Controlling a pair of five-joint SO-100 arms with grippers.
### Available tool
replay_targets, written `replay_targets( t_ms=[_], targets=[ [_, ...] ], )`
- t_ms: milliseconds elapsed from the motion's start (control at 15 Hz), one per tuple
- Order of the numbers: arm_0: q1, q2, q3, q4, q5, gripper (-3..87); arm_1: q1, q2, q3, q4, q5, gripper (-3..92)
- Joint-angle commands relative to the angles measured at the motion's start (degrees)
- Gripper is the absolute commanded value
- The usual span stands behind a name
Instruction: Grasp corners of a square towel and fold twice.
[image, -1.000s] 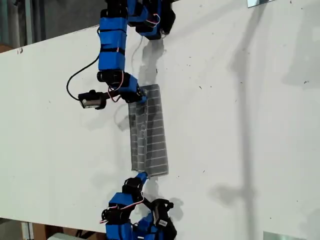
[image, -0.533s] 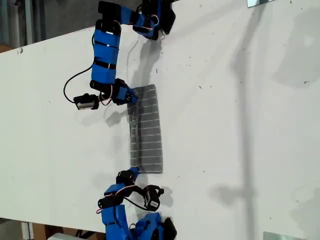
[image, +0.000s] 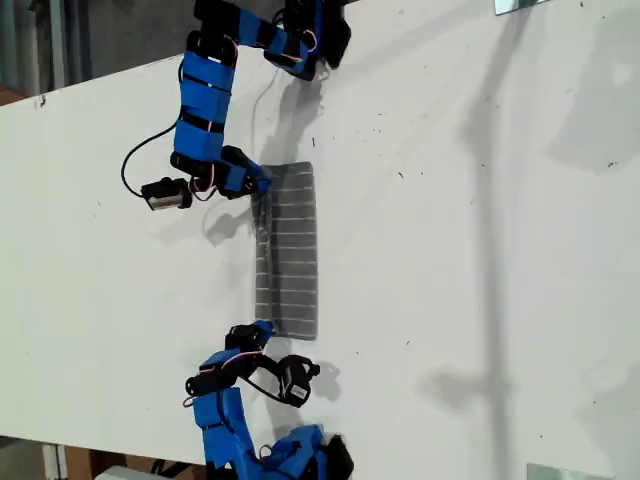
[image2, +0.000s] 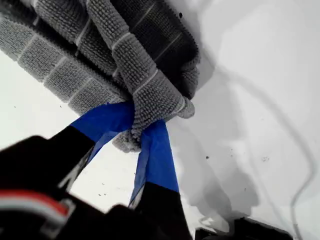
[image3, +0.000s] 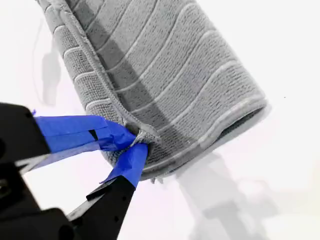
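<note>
Wrist views: both end effectors pinch towel (image: 288, 250) corners

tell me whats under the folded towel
The towel lies folded on the white table; only tabletop shows around it. Whatever sits beneath is covered. My first gripper and my second gripper each pinch a corner.

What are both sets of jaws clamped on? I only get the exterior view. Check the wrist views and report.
Observer: My first gripper is shut on a bunched corner of the towel, with cloth pinched between both blue tips.
Operator: Now the other one.
Observer: My second gripper is shut on a hemmed corner where two layers meet.
Operator: Report the fold.
Observer: In the second wrist view the folded edge looks rounded, not pressed flat.
</note>
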Motion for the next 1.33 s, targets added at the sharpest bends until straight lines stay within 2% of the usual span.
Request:
replay_targets(
  t_ms=[0, 333, 733, 800, 933, 1067, 1267],
  targets=[
    [2.5, 2.5, -3.6, 3.9, -1.3, -0.1, -2.7, 3.5, -0.2, 3.3, -0.3, -0.1],
    [6.3, 2.0, -1.9, 4.2, -2.6, -0.1, -9.9, 6.3, -0.5, 9.3, 1.7, -0.1],
    [8.1, 3.0, 1.9, 5.0, -1.5, -0.1, -15.7, 6.4, 0.7, 11.1, 4.9, 0.5],
    [8.3, 3.4, 2.1, 5.4, -1.2, 0.1, -16.1, 6.9, 0.8, 10.9, 5.0, 9.9],
    [8.4, 4.7, 2.5, 6.2, -0.9, 15.2, -16.3, 8.3, 0.8, 10.9, 5.1, 32.6],
    [8.2, 7.3, 3.3, 6.8, -1.1, 19.2, -16.4, 9.8, 0.7, 11.4, 5.3, 37.7],
    [5.9, 10.8, 3.4, 8.7, -1.1, 24.0, -14.4, 11.7, 2.1, 11.8, 4.9, 40.1]
  ],
)
